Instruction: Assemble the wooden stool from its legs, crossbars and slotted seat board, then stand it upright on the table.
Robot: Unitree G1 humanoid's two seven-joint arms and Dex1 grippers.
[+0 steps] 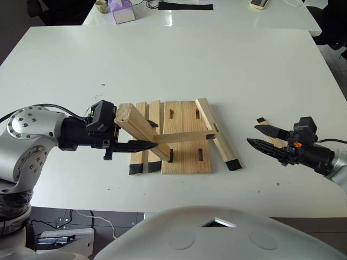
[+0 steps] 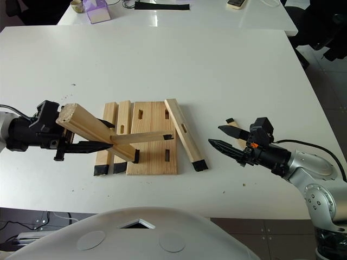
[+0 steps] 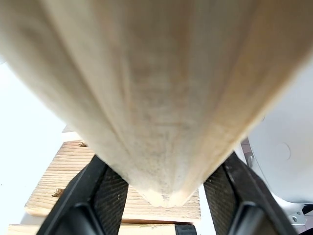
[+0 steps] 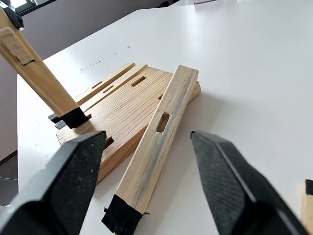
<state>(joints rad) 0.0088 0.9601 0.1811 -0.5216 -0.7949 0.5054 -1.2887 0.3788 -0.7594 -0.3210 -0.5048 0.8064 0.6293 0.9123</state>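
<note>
While the left jaws clamp a raised, tilted leg [image 1: 140,127], the right jaws hover parted.

No lettering, label, number or sign is legible on anything.

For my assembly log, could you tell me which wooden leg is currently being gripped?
The tilted leg clamped in the left hand; the rest lie down, ungripped.

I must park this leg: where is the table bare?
Bare: the far half of the table beyond the seat board, and the strip between the angled leg and right gripper. Crowded: two flat legs beside the left gripper.
</note>
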